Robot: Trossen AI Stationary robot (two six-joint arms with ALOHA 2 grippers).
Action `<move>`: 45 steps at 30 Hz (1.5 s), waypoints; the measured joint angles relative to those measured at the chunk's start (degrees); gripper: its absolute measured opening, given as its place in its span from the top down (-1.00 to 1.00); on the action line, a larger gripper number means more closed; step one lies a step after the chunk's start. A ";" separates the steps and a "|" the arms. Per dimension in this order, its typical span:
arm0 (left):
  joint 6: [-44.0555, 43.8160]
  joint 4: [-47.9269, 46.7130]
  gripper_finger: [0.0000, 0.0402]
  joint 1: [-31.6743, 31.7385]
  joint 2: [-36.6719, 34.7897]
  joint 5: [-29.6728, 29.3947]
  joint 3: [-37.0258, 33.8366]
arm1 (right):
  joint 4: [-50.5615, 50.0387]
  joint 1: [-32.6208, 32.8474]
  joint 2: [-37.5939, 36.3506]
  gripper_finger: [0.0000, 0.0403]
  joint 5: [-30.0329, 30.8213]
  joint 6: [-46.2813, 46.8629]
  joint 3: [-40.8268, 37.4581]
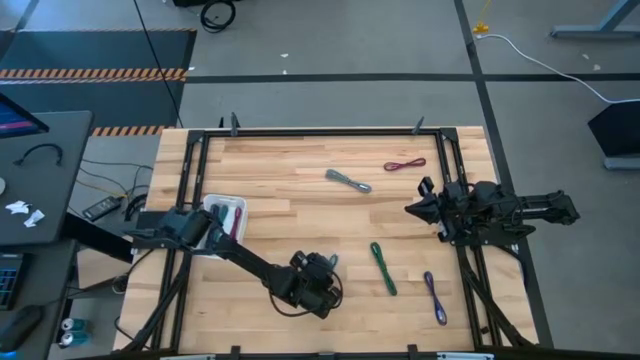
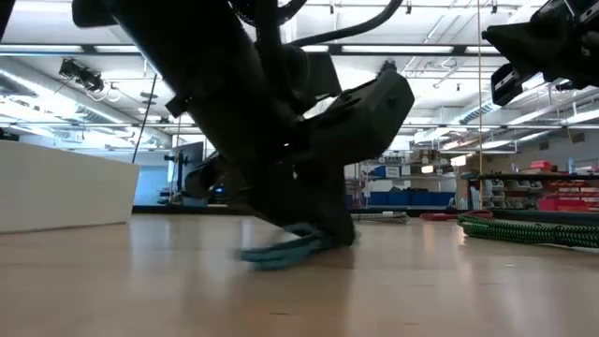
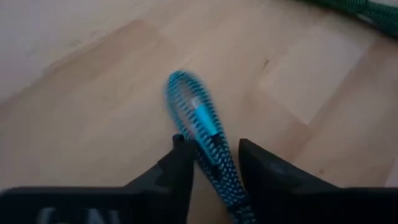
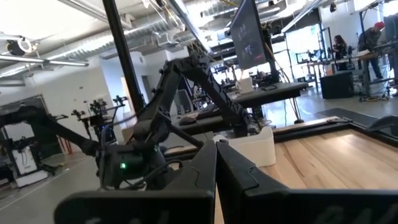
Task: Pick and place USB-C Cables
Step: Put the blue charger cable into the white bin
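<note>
Near the worktop's (image 1: pixel 300 165) middle the left tool (image 3: pixel 214 163) straddles the teal braided USB-C cable (image 3: pixel 198 121), fingers either side of it — whether they pinch it I cannot tell. Bare wood lies around. Farther: 1 green cable (image 1: pixel 383 268), 1 purple (image 1: pixel 434 297), 1 grey (image 1: pixel 347 180), 1 maroon (image 1: pixel 404 164). The right tool (image 1: pixel 412 209) hangs clenched, empty. The white rectangular tray (image 1: pixel 213 205) holds cables.

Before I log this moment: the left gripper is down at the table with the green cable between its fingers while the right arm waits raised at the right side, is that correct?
Only the colour is wrong: the left wrist view shows the left gripper around the teal cable. The green cable lies apart on the table. The right gripper waits raised.
</note>
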 joint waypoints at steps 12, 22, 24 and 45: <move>2.02 -1.37 0.79 2.54 -0.17 0.96 0.09 | -8.25 0.30 0.74 0.97 -3.84 0.58 0.01; 6.06 -6.06 0.87 4.32 -1.48 -4.92 2.67 | -10.28 5.94 7.10 0.98 3.23 0.53 0.01; 7.66 -8.21 0.87 4.25 -3.77 -7.66 3.61 | -9.90 7.11 8.44 0.98 6.27 0.51 0.01; -3.85 -66.65 0.87 3.42 -22.57 -10.71 20.26 | -0.61 14.68 21.04 0.98 18.99 0.62 0.01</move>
